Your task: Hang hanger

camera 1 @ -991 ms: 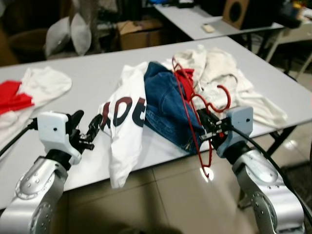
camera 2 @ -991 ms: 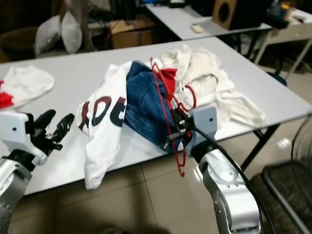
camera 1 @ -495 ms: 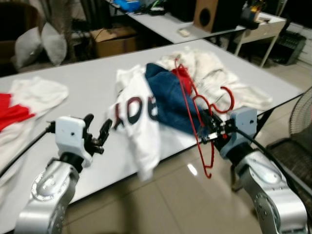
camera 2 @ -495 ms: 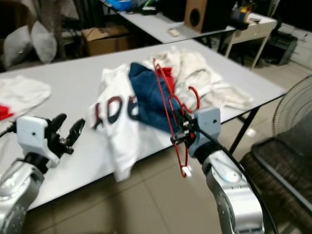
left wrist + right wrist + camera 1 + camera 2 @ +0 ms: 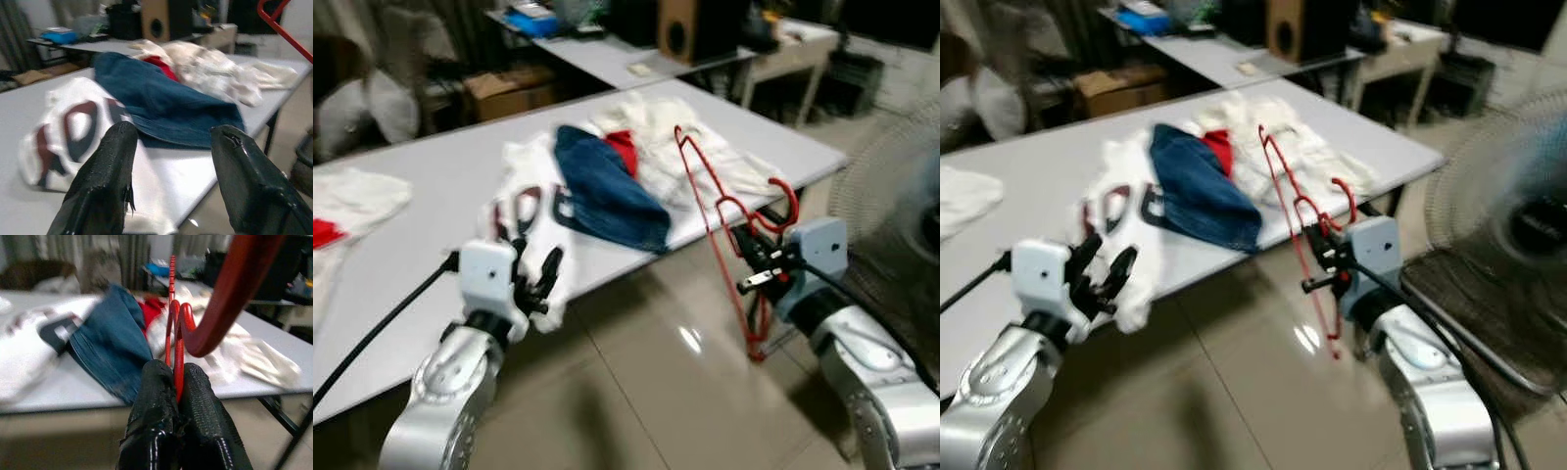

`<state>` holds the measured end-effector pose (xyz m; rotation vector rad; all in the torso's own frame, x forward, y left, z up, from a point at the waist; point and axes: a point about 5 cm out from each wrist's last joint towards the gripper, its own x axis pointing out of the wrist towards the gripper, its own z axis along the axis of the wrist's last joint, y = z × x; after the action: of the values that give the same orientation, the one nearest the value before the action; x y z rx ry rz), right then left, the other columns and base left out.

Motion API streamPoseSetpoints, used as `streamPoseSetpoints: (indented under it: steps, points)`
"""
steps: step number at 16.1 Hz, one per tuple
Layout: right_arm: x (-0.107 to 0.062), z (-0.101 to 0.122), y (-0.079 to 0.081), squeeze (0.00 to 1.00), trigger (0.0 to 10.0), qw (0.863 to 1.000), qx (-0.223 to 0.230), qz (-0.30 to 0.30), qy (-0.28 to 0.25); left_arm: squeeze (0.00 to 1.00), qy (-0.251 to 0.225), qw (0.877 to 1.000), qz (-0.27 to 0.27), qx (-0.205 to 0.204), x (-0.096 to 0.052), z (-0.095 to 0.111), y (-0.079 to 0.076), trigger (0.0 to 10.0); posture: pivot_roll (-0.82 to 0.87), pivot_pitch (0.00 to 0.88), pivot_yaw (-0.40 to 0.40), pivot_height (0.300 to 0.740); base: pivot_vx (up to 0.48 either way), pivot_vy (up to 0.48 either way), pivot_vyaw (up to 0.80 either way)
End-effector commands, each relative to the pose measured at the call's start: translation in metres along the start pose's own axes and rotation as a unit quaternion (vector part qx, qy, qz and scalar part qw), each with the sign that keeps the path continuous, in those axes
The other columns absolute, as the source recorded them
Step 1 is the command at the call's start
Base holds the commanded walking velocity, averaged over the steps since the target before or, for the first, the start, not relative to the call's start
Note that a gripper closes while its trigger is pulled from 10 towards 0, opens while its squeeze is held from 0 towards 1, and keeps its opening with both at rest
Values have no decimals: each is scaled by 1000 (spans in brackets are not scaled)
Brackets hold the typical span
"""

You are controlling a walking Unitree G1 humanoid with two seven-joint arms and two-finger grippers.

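My right gripper (image 5: 756,260) is shut on a red plastic hanger (image 5: 720,209), holding it in the air off the table's front right edge, its hook (image 5: 784,199) curling up beside the wrist. In the right wrist view the fingers (image 5: 156,396) pinch the red hanger (image 5: 177,335) just below its neck. My left gripper (image 5: 533,274) stands open near the table's front edge, in front of a white printed shirt (image 5: 517,211); nothing is between its fingers (image 5: 110,161).
A pile of clothes lies on the grey table (image 5: 421,196): blue jeans (image 5: 602,191), a red garment (image 5: 623,149), cream clothes (image 5: 671,137). A fan (image 5: 1508,215) stands at the right. A second table (image 5: 607,54) with a speaker (image 5: 680,24) stands behind. Tiled floor (image 5: 636,382) lies below.
The camera has swung right and back, so the table has slid left and the fan has come into view. My right gripper still holds the hanger; the left stays open.
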<state>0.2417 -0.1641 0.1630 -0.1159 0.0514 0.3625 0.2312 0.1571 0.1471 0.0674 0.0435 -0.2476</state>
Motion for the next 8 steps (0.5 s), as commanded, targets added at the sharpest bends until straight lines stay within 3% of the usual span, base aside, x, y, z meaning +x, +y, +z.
streamPoseSetpoints:
  steps: [1, 2, 3, 4, 8]
  points:
    - [2, -1, 3, 0, 10000, 1000, -5, 9, 2, 90, 21, 1000, -10, 11, 0, -8, 1, 10000, -96, 3, 28, 740, 0, 0, 0]
    - [1, -3, 0, 0, 10000, 1000, -7, 8, 6, 1000, 20, 998, -44, 28, 2, -8, -4, 10000, -100, 5, 24, 740, 0, 0, 0]
    - [1, -4, -2, 0, 10000, 1000, -4, 8, 8, 1000, 28, 996, -72, 46, 4, -10, -9, 10000, -102, 6, 23, 740, 0, 0, 0]
    - [-1, -5, -5, 0, 10000, 1000, 7, 7, 9, 1000, 46, 991, -90, 92, 8, -14, -11, 10000, -111, 11, 22, 740, 0, 0, 0]
    - [-4, -12, -13, 0, 10000, 1000, -3, 2, 22, 1000, 68, 978, -82, 182, 17, -21, -7, 10000, -128, 16, 26, 740, 0, 0, 0]
